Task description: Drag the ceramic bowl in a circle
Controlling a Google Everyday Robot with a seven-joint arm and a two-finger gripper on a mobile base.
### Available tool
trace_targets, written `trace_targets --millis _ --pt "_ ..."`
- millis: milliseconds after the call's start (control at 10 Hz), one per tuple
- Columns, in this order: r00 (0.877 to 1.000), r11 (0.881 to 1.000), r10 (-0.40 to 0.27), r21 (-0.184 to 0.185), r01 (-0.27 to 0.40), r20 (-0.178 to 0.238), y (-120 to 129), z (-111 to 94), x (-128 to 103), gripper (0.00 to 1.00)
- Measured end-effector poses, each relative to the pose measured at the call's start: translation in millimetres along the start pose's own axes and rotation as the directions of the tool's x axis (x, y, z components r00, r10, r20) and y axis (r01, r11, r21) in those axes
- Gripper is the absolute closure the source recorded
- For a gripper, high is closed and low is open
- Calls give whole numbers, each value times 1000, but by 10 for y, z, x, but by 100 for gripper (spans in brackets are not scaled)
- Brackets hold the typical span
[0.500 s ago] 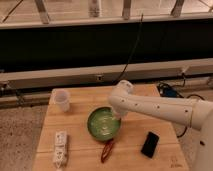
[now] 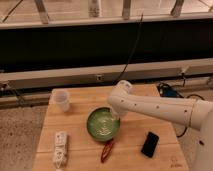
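Wooden bench [image 2: 131, 152] holds the ceramic bowl [image 2: 101, 125]; the tool [image 2: 119, 114] is at its rim, grip unclear; circle seems not finished.

Hand [image 2: 118, 113] at the ceramic bowl's [image 2: 101, 125] right rim, mostly masked by its own white wrist [image 2: 120, 97]; arm [image 2: 165, 107] cut off at right edge; worktop [image 2: 80, 102] cut off at bottom edge; white blocky item [image 2: 60, 148] and small red item [image 2: 106, 150] too blurred to identify.

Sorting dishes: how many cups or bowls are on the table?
2: plastic cup back left, ceramic bowl at centre with the gripper at its right rim. The arm may hide others.
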Motion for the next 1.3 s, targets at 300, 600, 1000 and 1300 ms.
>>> trace_targets --millis 300,600,1000,1300 --pt "1000 1000 -18 5 18 -3 8 -4 20 100" --pt "999 999 -49 11 49 -3 -14 -24 -58 100" --pt "997 997 -71 20 71 -8 31 -23 -23 100" --pt "995 995 -98 24 98 -8 48 -29 -29 100"
